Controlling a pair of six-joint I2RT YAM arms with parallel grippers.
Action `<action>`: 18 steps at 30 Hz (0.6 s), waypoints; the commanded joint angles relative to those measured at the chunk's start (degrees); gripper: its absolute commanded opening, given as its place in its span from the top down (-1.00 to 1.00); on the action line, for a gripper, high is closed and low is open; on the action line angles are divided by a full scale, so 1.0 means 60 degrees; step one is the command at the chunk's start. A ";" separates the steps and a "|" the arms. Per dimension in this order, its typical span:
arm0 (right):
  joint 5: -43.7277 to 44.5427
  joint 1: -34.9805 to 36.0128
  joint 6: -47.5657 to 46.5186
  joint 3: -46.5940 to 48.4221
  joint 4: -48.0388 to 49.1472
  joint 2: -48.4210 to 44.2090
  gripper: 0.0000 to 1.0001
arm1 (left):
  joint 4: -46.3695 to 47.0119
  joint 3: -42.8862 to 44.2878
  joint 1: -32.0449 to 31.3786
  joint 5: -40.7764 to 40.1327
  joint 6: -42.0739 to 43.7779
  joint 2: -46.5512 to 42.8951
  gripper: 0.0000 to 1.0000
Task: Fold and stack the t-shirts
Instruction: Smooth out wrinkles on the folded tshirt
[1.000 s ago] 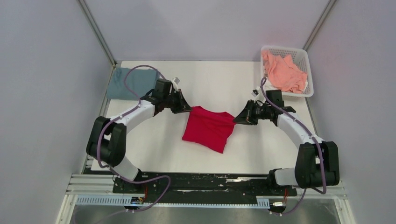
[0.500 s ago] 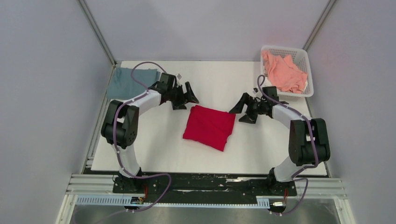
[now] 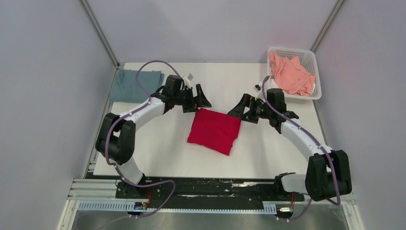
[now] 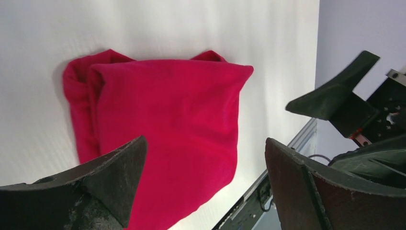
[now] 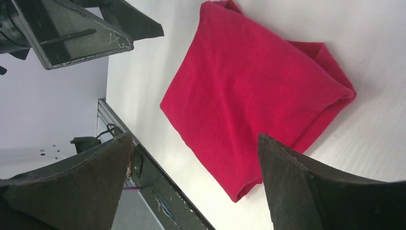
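Observation:
The crimson red t-shirt [image 3: 214, 130] lies folded in a rough square in the middle of the table, free of both grippers. My left gripper [image 3: 197, 103] hovers open just beyond its far left corner, and my right gripper [image 3: 242, 111] hovers open beyond its far right corner. The left wrist view looks down on the red t-shirt [image 4: 163, 129] between wide jaws [image 4: 205, 143]. In the right wrist view the same shirt [image 5: 253, 91] lies ahead of the open gripper [image 5: 194, 139]. The blue-grey t-shirt [image 3: 134, 85] lies folded at the far left. The salmon pink t-shirt [image 3: 289, 74] is crumpled in the basket.
A white mesh basket [image 3: 316, 73] stands at the table's far right corner. Grey walls close in on both sides and the back. The black rail [image 3: 210, 184] with the arm bases runs along the near edge.
Both grippers have gone from shut on the red t-shirt's far corners to open and have drawn back from it. The shirt has dropped flat in its folded shape.

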 commanded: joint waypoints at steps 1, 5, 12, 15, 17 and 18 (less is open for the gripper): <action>-0.0380 0.0522 0.0557 -0.0096 0.1707 0.0897 -1.00 | 0.0814 0.0410 -0.0205 0.0536 -0.0208 0.0681 -1.00; 0.0255 0.0594 0.0528 0.0477 0.1894 0.2577 -1.00 | 0.0929 0.1030 -0.0221 0.0259 -0.0251 0.1747 -1.00; 0.1368 0.0567 0.0339 0.0842 0.2404 0.4589 -1.00 | -0.0242 0.2465 -0.0086 -0.0530 -0.0237 0.3959 -1.00; 0.1356 0.0484 0.0209 0.1029 0.2404 0.5242 -1.00 | -0.0465 0.2180 0.0031 -0.1045 -0.0301 0.4059 -1.00; 0.1147 0.0476 0.0131 0.1345 0.2379 0.5486 -1.00 | -0.0485 0.1833 0.0115 -0.1291 -0.0331 0.3814 -1.00; 0.0974 0.0471 0.0080 0.1534 0.2333 0.5528 -1.00 | -0.0550 0.1679 0.0137 -0.1414 -0.0323 0.3677 -1.00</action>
